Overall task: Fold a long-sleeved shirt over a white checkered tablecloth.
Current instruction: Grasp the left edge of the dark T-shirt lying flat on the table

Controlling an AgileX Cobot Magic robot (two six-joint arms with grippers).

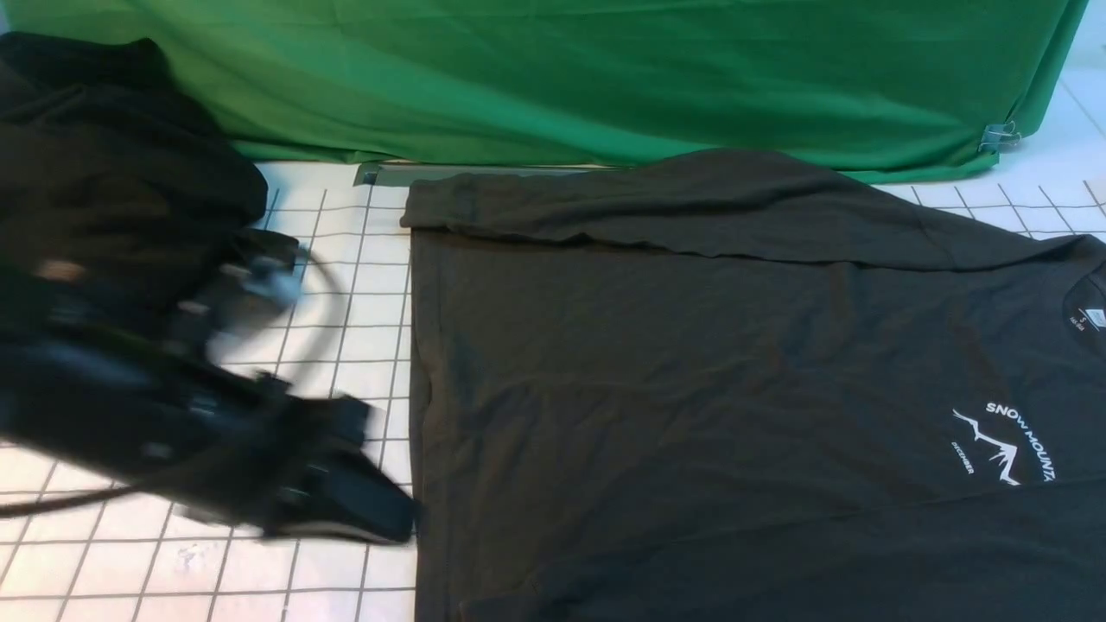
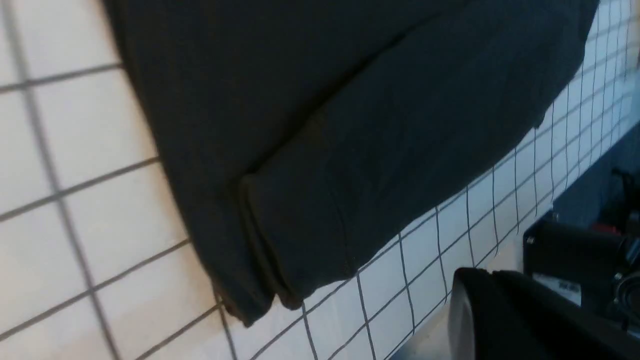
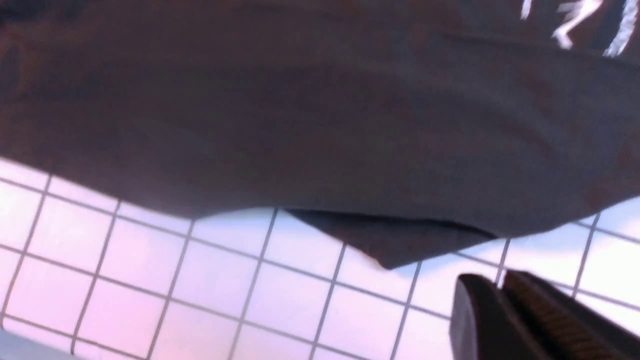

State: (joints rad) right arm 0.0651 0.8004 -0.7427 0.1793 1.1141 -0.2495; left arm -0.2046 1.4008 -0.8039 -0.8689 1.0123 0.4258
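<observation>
You have one big white sheet ruled into small grey squares and, behind it, one plain green cloth. One dark charcoal knit long-sleeved shirt lies flat on the sheet, its long axis running left to right, hem toward the robot's left and collar toward its right (one sleeve is folded along the far edge). One blacker heap of cloth sits far left. The left gripper is blurred beside the hem, and its fingers are shut on nothing. The right gripper has its fingers slightly apart, empty, near the shirt's edge.
</observation>
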